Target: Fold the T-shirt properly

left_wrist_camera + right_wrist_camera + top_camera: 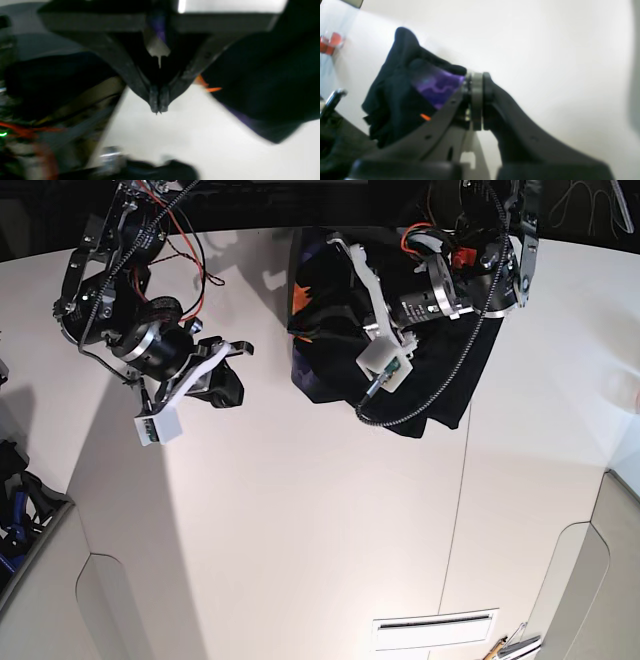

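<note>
**Ana:** Starting with the biggest thing, what fills the overhead view?

**Ben:** A wide white bench (320, 520) takes up nearly all of it. Everything else I will place against that bench.

**Ana:** Where is the T-shirt?

**Ben:** The T-shirt (440, 385) is a black bunched heap at the far edge of the bench, a little to the view's right of the middle. It is crumpled, not flat. In the right wrist view, purple lining and a small orange mark show among its dark folds.

**Ana:** And the arms?

**Ben:** The robot's left arm reaches over the heap from the far edge of the bench. The right arm hangs above the bench's far left part as the overhead view shows it, well apart from the heap.

**Ana:** What are the claws doing?

**Ben:** The left claw (158, 106) has its two dark fingers pressed tip to tip with nothing between them. Bare bench shows beneath it and the black cloth lies just beside it, towards the view's right. The right claw (476, 100) is also closed, its pads meeting. The cloth sits behind it in its own view. Overhead, a small dark lump appears at that claw, but I cannot tell whether it is cloth or part of the arm.
</note>
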You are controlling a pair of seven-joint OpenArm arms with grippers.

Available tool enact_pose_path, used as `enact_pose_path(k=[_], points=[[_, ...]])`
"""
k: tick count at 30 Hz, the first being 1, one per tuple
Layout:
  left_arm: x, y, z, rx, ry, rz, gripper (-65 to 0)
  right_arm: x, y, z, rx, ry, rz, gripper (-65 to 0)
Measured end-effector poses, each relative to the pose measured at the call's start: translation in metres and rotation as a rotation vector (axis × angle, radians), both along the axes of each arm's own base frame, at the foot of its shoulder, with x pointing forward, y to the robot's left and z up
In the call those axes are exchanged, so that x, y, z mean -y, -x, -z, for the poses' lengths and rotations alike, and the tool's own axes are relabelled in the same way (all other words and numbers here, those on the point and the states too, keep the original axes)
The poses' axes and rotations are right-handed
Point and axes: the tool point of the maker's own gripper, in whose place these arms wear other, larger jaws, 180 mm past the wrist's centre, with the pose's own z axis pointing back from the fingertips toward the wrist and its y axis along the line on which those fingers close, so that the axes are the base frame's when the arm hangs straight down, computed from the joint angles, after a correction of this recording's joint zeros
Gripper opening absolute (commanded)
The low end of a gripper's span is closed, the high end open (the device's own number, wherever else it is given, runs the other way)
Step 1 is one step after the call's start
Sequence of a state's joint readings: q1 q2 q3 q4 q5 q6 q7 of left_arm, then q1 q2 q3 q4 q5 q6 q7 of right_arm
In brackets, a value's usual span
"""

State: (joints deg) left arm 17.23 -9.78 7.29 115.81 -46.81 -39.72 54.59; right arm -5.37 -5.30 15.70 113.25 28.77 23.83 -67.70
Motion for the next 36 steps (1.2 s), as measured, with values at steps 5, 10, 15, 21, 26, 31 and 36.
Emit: enact_pose_path(k=[5, 10, 15, 21, 26, 31, 36], points=[[-0.052, -0.030, 0.063, -0.110, -0.265, -0.238, -65.0, -0.001, -0.001, -0.001, 0.008, -0.003, -0.004, -65.0], [-0.098, -0.039, 0.083, -0.162, -0.346, -0.364, -65.0, -0.008, -0.001, -0.007, 0.020, -0.046, -0.016, -65.0], [-0.124, -0.047, 0.079, -0.158, -0.354, -0.431, -65.0, -0.038, 0.006, -0.021, 0.070, -0.121, -0.154, -65.0], [-0.096, -0.046, 0.039, -0.080, -0.220, -0.324, -65.0, -0.103, 0.029, -0.041, 0.136, -0.197, -0.416, -65.0], [-0.103, -0.051, -0.021, 0.115, -0.206, -0.344, -65.0, -0.159, 0.061, -0.046, 0.160, -0.169, -0.642, -65.0], [-0.167, -0.056, -0.033, 0.152, -0.329, -0.549, -65.0, -0.182, 0.065, -0.033, 0.219, -0.002, -0.717, -65.0], [-0.229, -0.057, -0.041, 0.159, -0.408, -0.749, -65.0, -0.199, 0.043, -0.014, 0.220, 0.045, -0.771, -65.0]])
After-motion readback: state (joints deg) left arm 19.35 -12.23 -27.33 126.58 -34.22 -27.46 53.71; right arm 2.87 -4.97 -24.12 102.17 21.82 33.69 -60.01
